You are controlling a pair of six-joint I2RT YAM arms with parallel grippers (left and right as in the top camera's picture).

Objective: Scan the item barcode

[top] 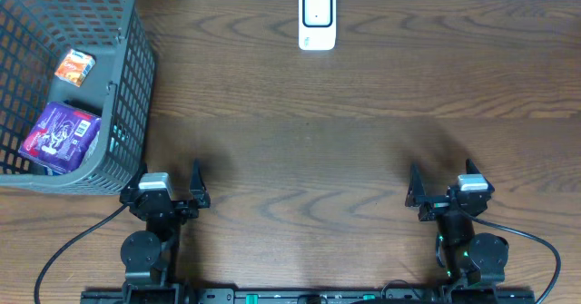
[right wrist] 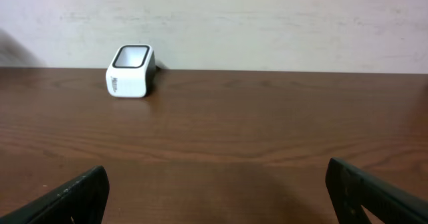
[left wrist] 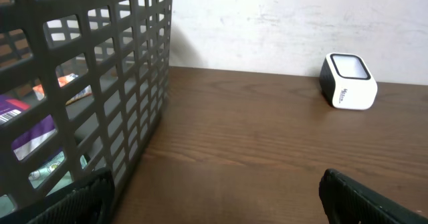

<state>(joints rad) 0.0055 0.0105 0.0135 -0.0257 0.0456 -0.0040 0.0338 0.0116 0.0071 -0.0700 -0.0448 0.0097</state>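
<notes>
From overhead, a grey basket [top: 127, 113] stands at the table's [top: 363, 113] far left corner, holding an orange packet [top: 74, 67] toward its back and a purple packet [top: 60, 136] nearer the front. The white scanner [top: 317, 19] sits at the far edge, about midway across, well apart from the basket. The left gripper [top: 169, 175] rests near the front edge just beside the basket's near corner, jaws spread wide and holding nothing. The right gripper [top: 442, 172] sits at the front right, likewise wide open and empty, well apart from everything. In the left wrist view, the basket's mesh wall [left wrist: 120, 83] fills the left side. The purple packet [left wrist: 27, 134] shows through it with a barcode strip on its upper edge, and the orange packet [left wrist: 67, 82] lies behind. The scanner [left wrist: 348, 81] stands far off to the right, and the fingertips [left wrist: 73, 200] at the bottom corners are far apart. In the right wrist view, the scanner [right wrist: 130, 71] stands left of centre by the wall, and the two fingers [right wrist: 67, 197] sit apart over bare wood.
</notes>
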